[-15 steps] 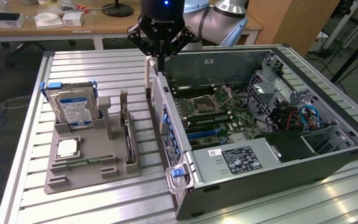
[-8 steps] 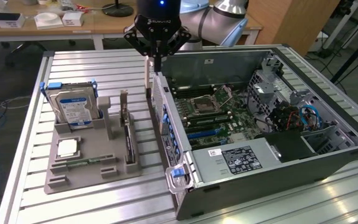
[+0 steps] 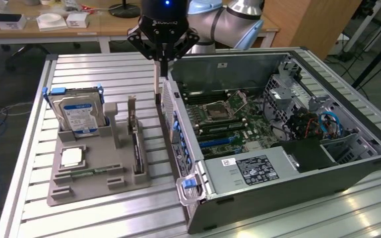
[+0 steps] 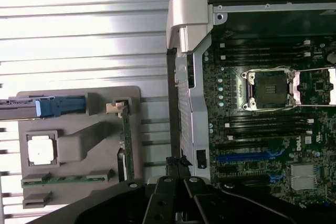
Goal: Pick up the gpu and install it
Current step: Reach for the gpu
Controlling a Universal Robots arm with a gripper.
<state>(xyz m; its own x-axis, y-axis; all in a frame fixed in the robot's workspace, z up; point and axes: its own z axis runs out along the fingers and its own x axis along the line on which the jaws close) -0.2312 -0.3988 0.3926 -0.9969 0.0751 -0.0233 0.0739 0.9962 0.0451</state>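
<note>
Fingers pressed together on the gripper point(image 3: 164, 58), pinching nothing, hanging just over the open computer case point(image 3: 296, 163) at the wall nearest the grey holder point(image 3: 97, 191). And the gpu point(image 3: 136, 144)? Untouched, standing on edge in the holder's slot, apart from the fingers. Beyond it a hard drive point(image 3: 78, 113) stands upright, all on the slatted tabletop point(image 3: 111, 218).

Gpu point(image 3: 137, 148): thin dark card, upright on edge in gray holder point(image 3: 91, 184) slot.
</note>
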